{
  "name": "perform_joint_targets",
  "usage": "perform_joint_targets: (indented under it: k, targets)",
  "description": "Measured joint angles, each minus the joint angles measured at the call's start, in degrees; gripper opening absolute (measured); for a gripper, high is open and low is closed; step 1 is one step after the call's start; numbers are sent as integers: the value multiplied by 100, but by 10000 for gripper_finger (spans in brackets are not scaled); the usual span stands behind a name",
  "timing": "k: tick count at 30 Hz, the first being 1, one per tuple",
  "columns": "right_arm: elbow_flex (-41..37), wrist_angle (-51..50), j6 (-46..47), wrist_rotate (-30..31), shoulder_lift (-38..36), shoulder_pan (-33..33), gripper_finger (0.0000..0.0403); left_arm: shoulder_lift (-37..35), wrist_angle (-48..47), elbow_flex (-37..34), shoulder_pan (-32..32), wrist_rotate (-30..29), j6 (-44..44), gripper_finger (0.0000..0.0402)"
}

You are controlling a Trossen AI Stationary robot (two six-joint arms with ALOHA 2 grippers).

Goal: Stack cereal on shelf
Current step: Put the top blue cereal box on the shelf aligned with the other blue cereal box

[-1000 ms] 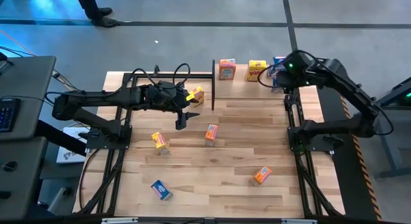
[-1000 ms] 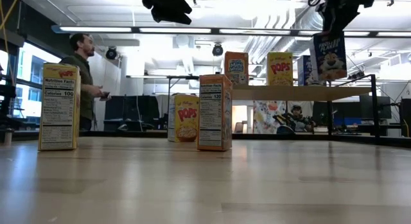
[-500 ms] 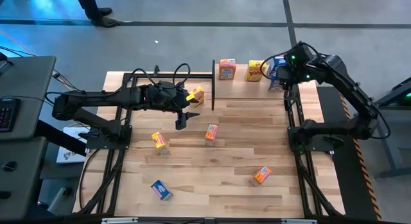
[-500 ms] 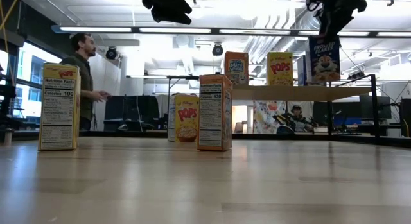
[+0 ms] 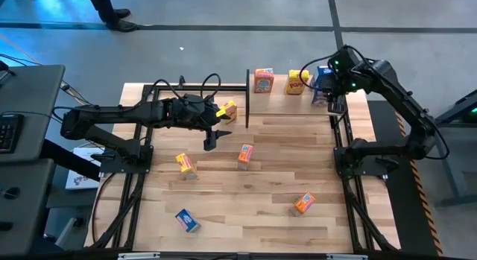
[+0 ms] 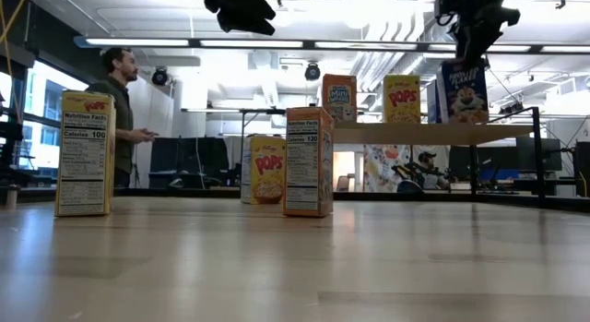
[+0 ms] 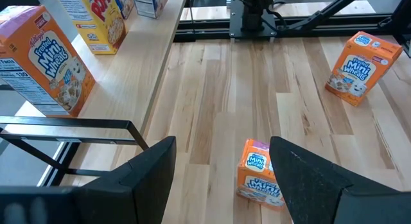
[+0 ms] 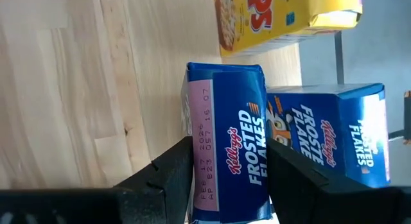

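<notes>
**Blue box held over shelf end**

High view: wooden tabletop (image 5: 246,200) on grey floor, shelf (image 5: 294,96) along far edge. Right claw (image 5: 325,83) above right end of shelf, closed on blue cereal box (image 5: 322,74). Orange box (image 5: 263,80) and yellow box (image 5: 297,83) upright on shelf. Left claw (image 5: 211,138) over mid-left tabletop, fingers spread, holding nothing. Scattered on tabletop: yellow box (image 5: 227,111) near left claw, orange box (image 5: 245,155), another yellow one (image 5: 185,165), orange one (image 5: 303,204), blue one (image 5: 187,220).

Low view: person (image 6: 118,114) standing in room behind. Held blue cereal box (image 6: 464,89) at shelf (image 6: 415,134) level, beside another blue box partly hidden behind it.

Left wrist view: fingers (image 7: 151,169) wide apart, orange box (image 7: 259,172) on tabletop between them, farther off.

Right wrist view: fingers (image 8: 173,169) narrow, pressed on both sides of blue cereal box (image 8: 228,140); second blue box (image 8: 334,134) just beside, yellow box (image 8: 282,18) near.
</notes>
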Motion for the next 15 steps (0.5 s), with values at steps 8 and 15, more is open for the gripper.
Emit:
perform_joint_targets:
  k: [8,15]
  targets:
    - [2,-2,-2,-7,97,-147,167,0,-2,0,1,0,0,241]
    - [2,18,-2,-100,108,-212,170,0,1,0,0,0,-3,241]
